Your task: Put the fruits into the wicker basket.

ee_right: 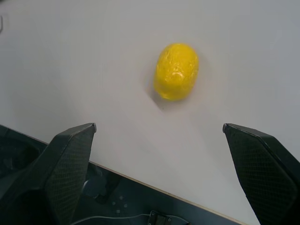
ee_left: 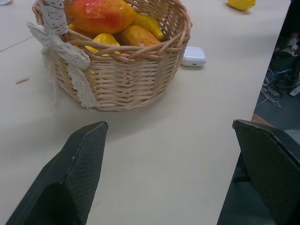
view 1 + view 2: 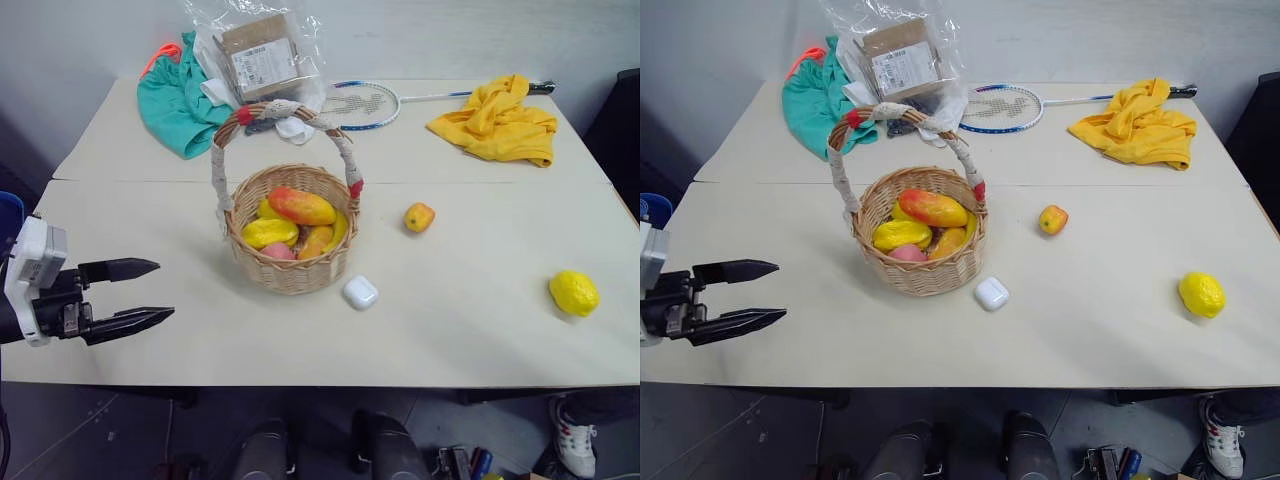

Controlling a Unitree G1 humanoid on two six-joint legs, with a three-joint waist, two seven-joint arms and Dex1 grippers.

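In the left eye view we see the wicker basket [image 3: 290, 235] at the centre of the pale table [image 3: 470, 330], already holding several yellow and orange fruits. A small white case [image 3: 360, 292] lies just beside its lower right. The small orange-yellow fruit [image 3: 419, 217] sits right of the basket, apart from it, and the lemon [image 3: 574, 293] lies far right near the table's front edge. Along the top of the frame we find a teal garment [image 3: 175, 105], a bagged cardboard box [image 3: 262, 55], a badminton racket [image 3: 365, 102] and a yellow cloth [image 3: 500, 122]. Nothing stands between the loose fruits and the basket.

At lower left, our left gripper [image 3: 140, 294] hovers tilted downward, fingers spread and empty.

In the left wrist view, the basket stands ahead of the spread fingers [image 2: 79, 164].

In the right wrist view, our right gripper [image 1: 159, 154] hangs wide open over the table edge, the lemon beyond it.
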